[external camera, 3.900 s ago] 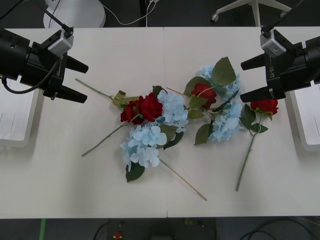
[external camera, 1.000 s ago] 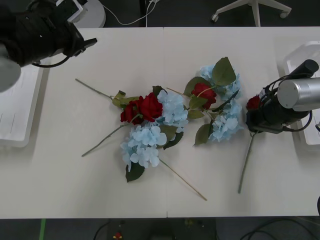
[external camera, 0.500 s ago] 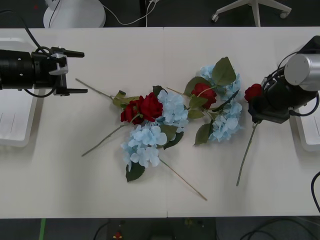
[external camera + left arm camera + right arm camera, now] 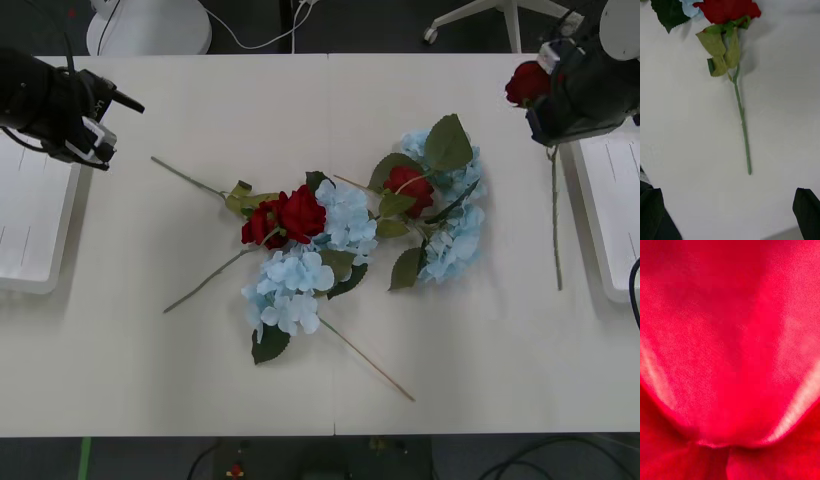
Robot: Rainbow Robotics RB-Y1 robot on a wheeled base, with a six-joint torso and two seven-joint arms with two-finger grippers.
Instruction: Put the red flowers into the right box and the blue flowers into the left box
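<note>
1. The table (image 4: 300,400) carried almost the whole job undone — the left box (image 4: 30,225) at the robot's left edge and the right box (image 4: 612,215) at its right edge both looked free of flowers in the parts I could see.

2. In the middle lay the tangle: two clumps of blue flowers (image 4: 290,290), one low and left, the other (image 4: 450,240) further right, with red flowers among them — a pair of roses (image 4: 285,215) touching the left clump and a single rose (image 4: 408,188) nested in the right one.

3. The right gripper (image 4: 560,100) was raised near the far end of the right box, closed on one red rose (image 4: 526,82) just under the bloom; its stem (image 4: 555,220) hung down beside the box rim. By my judgement the rose was on its way in, not yet released.

4. The left gripper (image 4: 95,125) was moving by the left box, fingers (image 4: 651,210) spread wide and empty, pointing toward a rose stem (image 4: 742,120) on the table.
</note>
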